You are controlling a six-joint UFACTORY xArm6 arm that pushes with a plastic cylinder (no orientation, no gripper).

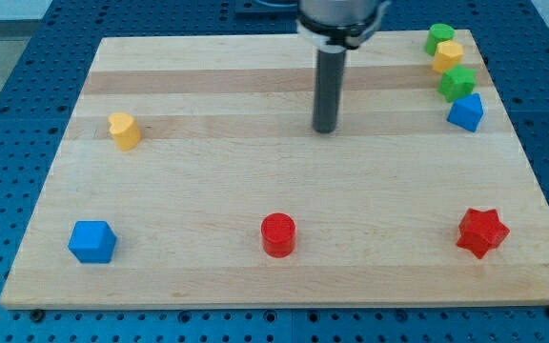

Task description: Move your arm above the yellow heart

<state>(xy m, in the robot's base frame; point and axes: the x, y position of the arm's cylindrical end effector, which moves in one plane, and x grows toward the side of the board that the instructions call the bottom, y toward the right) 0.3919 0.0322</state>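
Gripperless, my tip point(325, 130) holds nothing, moving mid-bench point(255, 181), well apart from the yellow heart point(124, 131); approach remains undone.

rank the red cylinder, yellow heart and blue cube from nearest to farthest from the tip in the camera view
From my tip:
1. Red cylinder, toward the view's bottom, slightly left.
2. Yellow heart, far to the view's left, level with my tip.
3. Blue cube, at the view's bottom left corner.
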